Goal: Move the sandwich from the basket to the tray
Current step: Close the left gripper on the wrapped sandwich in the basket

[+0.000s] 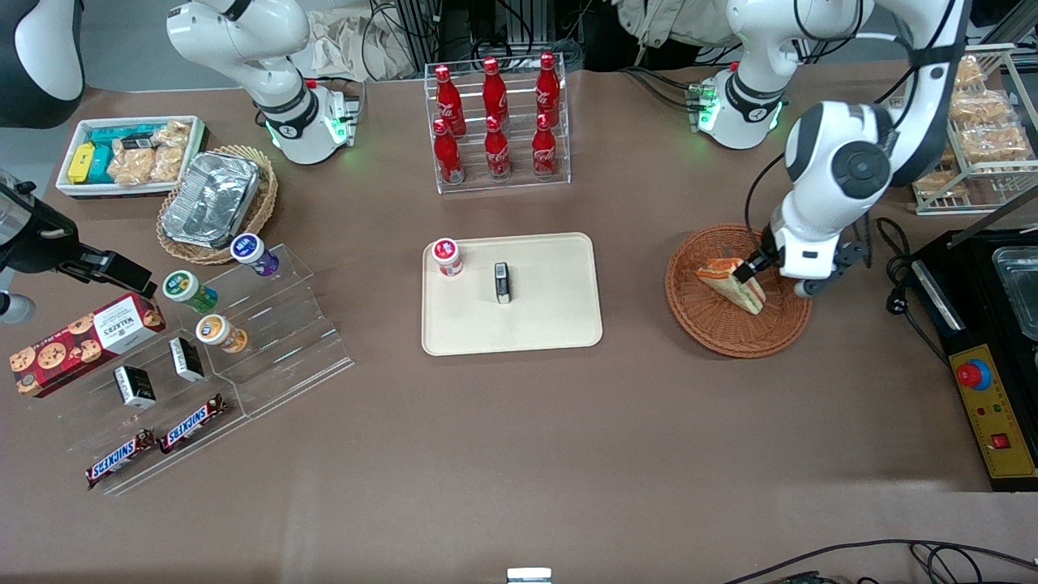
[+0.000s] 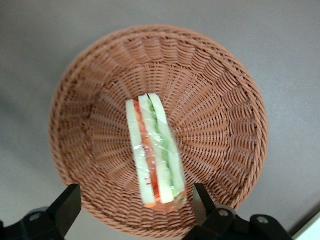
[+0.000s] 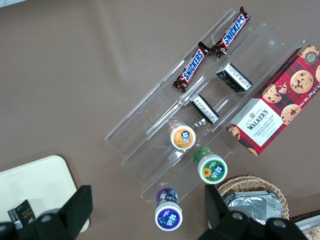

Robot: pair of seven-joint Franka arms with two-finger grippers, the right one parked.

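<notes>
Hovering: the gripper (image 1: 750, 270) hangs well above the basket (image 1: 714, 324), at the working arm's end of the bench (image 1: 519, 438).
Gripper state: fingers (image 2: 65, 205) spread wide, one on each side of the sandwich's end; in the wrist view a gap shows between each finger and the bread, so nothing is pinched.
Sandwich: the sandwich (image 2: 154, 150) lies in the basket (image 2: 215, 100) on its woven floor, wrapped in clear film, with orange, red and green layers showing between pale bread; in the front view the sandwich (image 1: 734, 284) sits just beside the gripper.
Basket: round, reddish-brown wicker, resting on the bench well apart from the tray.
Tray: the tray (image 1: 551, 324) lies flat near the middle of the bench; on it stand a small red-lidded cup (image 1: 447, 257) near one corner and a small dark box (image 1: 503, 282) near its centre.
Bottles: six red bottles (image 1: 496, 122) stand in a clear rack, farther from the front camera than the tray.
Parked arm's end: a clear stepped stand (image 1: 243, 341) carries three small cups, two dark boxes and two Snickers bars (image 1: 154, 442); a red cookie box (image 1: 81, 341) lies beside it, and a foil container (image 1: 212, 199) sits in a tan basket.
</notes>
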